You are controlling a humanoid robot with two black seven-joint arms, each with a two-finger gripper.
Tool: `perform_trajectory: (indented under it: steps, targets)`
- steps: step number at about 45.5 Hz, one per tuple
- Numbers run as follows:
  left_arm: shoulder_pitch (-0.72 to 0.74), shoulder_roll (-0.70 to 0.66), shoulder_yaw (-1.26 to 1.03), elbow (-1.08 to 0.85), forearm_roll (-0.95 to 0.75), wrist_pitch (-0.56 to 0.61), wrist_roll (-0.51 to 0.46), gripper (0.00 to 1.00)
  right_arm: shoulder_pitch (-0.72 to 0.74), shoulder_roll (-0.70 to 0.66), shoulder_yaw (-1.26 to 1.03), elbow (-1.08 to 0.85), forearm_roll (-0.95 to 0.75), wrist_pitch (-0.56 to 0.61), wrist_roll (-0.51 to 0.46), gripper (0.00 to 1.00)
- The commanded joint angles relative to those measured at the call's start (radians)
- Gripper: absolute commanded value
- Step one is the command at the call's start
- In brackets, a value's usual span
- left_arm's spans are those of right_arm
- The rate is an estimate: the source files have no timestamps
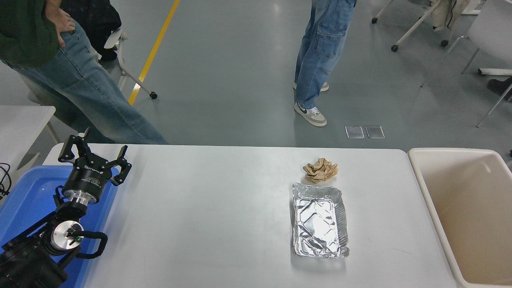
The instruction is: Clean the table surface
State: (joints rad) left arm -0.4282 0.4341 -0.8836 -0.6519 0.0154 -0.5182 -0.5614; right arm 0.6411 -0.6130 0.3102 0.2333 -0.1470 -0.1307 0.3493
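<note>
The table surface (pixel 208 216) fills much of the lower half of the view, a wide white top with rounded far corners, reaching from the left edge across to a beige tub (pixel 428 192) that stands just beside its right end. A blue tray (pixel 24 192) sits at the near left of the table, partly under the left arm. The left arm comes in from the lower left corner, and the left gripper (pixel 94 150) hangs above the tray's far right corner with its fingers spread apart and nothing between them. The right arm does not show.

Right of the table's middle lies a crinkled foil tray (pixel 320 222), long side running near to far, with nothing inside it. Just beyond its far edge lies a crumpled brown paper ball (pixel 320 169), close to the foil but apart from it.

Past the table's far side, on the grey floor, a person in a green top and jeans (pixel 76 88) stands at the left, and another person's legs in blue jeans (pixel 320 48) stand further back near the middle.
</note>
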Motion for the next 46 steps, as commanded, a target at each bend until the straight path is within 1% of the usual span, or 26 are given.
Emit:
perform_trajectory:
  steps: [1,6,7,12,17,22,27,46]
  targets:
    - [0.000,0.000,0.000,0.000,0.000,0.000,0.000,0.99,-0.061,-0.102,0.286,0.279,0.009,0.002,-0.003,0.99]
    - [0.000,0.000,0.000,0.000,0.000,0.000,0.000,0.99,-0.107,-0.103,0.411,0.368,0.010,0.009,-0.003,0.99]
    - [0.002,0.000,0.000,0.000,0.000,0.000,0.000,0.99,-0.141,-0.100,0.478,0.418,0.010,0.031,-0.001,0.99]
    - [0.000,0.000,0.000,0.000,0.000,0.000,0.000,0.99,-0.265,-0.079,0.631,0.575,0.009,0.138,-0.001,1.00]
    - [0.000,0.000,0.000,0.000,0.000,0.000,0.000,0.99,-0.328,-0.034,0.713,0.656,0.007,0.204,-0.001,1.00]
    - [0.000,0.000,0.000,0.000,0.000,0.000,0.000,0.99,-0.331,0.012,0.741,0.661,0.024,0.282,-0.001,1.00]
    - [0.000,0.000,0.000,0.000,0.000,0.000,0.000,0.99,-0.325,0.042,0.744,0.660,0.064,0.336,-0.001,1.00]
    - [0.000,0.000,0.000,0.000,0.000,0.000,0.000,0.99,-0.321,0.183,0.733,0.640,0.063,0.341,0.002,1.00]
